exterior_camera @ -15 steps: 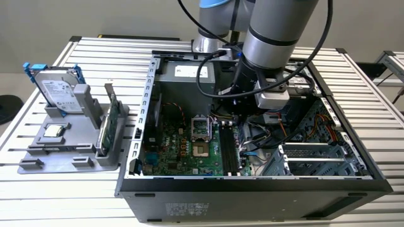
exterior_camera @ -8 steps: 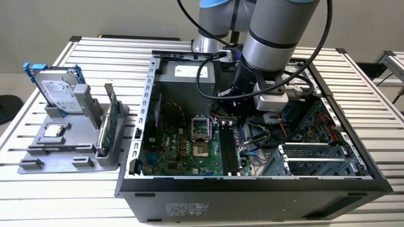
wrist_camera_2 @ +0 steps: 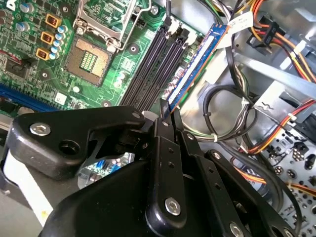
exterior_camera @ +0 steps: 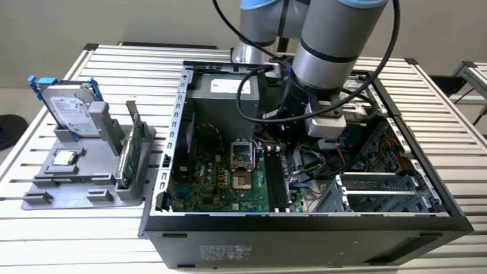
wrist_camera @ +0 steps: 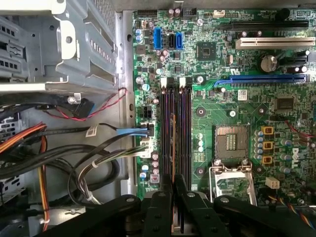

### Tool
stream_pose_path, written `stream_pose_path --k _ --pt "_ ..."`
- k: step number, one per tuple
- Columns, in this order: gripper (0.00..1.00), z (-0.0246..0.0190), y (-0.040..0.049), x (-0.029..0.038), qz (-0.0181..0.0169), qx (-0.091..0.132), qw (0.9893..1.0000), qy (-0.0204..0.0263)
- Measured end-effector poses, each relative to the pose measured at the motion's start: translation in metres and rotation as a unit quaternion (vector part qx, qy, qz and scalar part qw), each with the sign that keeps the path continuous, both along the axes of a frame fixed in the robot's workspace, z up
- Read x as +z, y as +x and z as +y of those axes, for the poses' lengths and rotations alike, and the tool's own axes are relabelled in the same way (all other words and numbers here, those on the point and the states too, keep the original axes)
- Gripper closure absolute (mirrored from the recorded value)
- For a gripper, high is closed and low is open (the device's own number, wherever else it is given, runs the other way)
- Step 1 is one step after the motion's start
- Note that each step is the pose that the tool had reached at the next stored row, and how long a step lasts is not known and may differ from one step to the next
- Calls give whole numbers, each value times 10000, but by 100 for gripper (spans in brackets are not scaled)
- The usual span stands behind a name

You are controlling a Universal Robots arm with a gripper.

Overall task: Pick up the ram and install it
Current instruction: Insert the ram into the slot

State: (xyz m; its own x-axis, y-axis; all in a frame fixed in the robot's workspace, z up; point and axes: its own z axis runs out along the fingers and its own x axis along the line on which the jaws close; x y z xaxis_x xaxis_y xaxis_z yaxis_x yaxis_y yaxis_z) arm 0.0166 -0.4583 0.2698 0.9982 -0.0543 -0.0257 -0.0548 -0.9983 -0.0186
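The ram (wrist_camera_2: pixel 197 64) is a thin blue stick seen edge-on, running out from between my fingertips. My gripper (wrist_camera_2: pixel 165 117) is shut on it near its middle. In the first wrist view the ram (wrist_camera: pixel 173 140) shows as a narrow line held by the gripper (wrist_camera: pixel 174 186) directly over the black memory slots (wrist_camera: pixel 185 128). The stick hangs just above the slots (wrist_camera_2: pixel 153 64), lengthwise along them; I cannot tell whether it touches them. In the exterior view my arm (exterior_camera: pixel 327 68) reaches down into the open computer case, above the slots (exterior_camera: pixel 275 180).
The motherboard (exterior_camera: pixel 220 182) has an open CPU socket (wrist_camera: pixel 232 143) beside the slots. Bundles of cables (wrist_camera: pixel 74 158) and a metal drive cage (wrist_camera: pixel 64 44) crowd the other side. Outside the case, a grey holder (exterior_camera: pixel 45 194) carries a silver hard drive (exterior_camera: pixel 72 111) and a green card (exterior_camera: pixel 133 151).
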Motion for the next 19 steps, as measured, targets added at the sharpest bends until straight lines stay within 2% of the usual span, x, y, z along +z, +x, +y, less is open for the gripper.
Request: stream_pose_path --k 9,19 --pt "100 -64 7 -63 9 -129 9999 0" --pt "100 -106 13 -210 9 -137 9999 0"
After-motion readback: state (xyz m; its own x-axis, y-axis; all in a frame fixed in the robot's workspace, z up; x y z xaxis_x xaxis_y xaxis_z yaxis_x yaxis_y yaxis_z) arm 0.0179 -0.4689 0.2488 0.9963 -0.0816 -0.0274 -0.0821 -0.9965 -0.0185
